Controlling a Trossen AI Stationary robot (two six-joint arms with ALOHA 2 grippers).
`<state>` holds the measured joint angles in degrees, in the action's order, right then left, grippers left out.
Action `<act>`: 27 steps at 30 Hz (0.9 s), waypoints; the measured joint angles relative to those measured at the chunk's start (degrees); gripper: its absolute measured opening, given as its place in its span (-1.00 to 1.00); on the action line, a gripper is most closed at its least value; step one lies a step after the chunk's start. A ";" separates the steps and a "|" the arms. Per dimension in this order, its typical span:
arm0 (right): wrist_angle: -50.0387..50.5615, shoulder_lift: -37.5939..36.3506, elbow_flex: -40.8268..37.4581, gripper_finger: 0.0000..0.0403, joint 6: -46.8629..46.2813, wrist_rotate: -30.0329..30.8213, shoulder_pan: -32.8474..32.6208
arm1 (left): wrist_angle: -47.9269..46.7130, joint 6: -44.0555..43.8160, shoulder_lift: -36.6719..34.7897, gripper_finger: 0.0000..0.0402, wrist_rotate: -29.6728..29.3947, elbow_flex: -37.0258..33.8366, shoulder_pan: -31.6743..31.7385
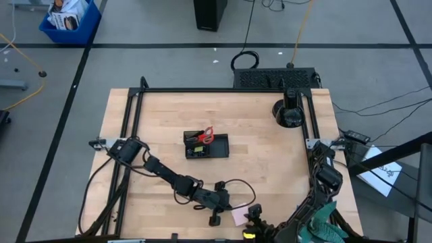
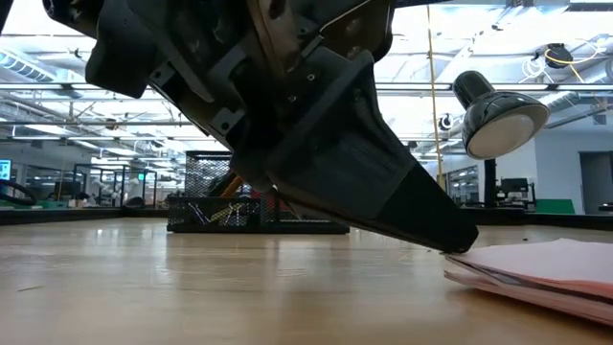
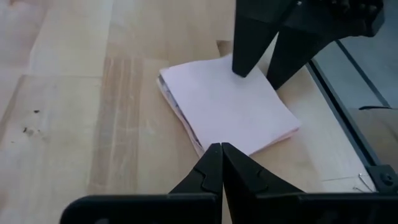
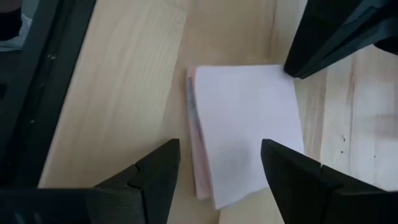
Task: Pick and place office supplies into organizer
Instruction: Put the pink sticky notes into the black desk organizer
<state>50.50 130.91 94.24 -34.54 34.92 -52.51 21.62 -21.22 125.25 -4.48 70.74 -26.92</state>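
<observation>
Pink sticky-note pad lies flat on the worktop near its front edge, well apart from the black organizer, which holds red-handled scissors. Left hand is pinched closed, its tips at one edge of the pad. Right hand hovers over the pad, fingers spread wide, holding nothing.

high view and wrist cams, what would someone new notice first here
Both grippers meet over the pale pink sticky-note pad at the table's near edge: the left gripper is shut with its tips at one corner, while the right gripper is open above the pad. Farther back, mid-table, the black organizer already holds red-handled scissors.
</observation>
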 joint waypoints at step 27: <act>-5.99 0.07 -4.22 -0.96 2.65 1.19 1.43 | 0.06 0.80 0.01 -0.94 1.44 -0.02 0.00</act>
<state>44.51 130.98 90.02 -31.89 36.11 -51.09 21.67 -20.42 125.25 -3.04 70.72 -26.92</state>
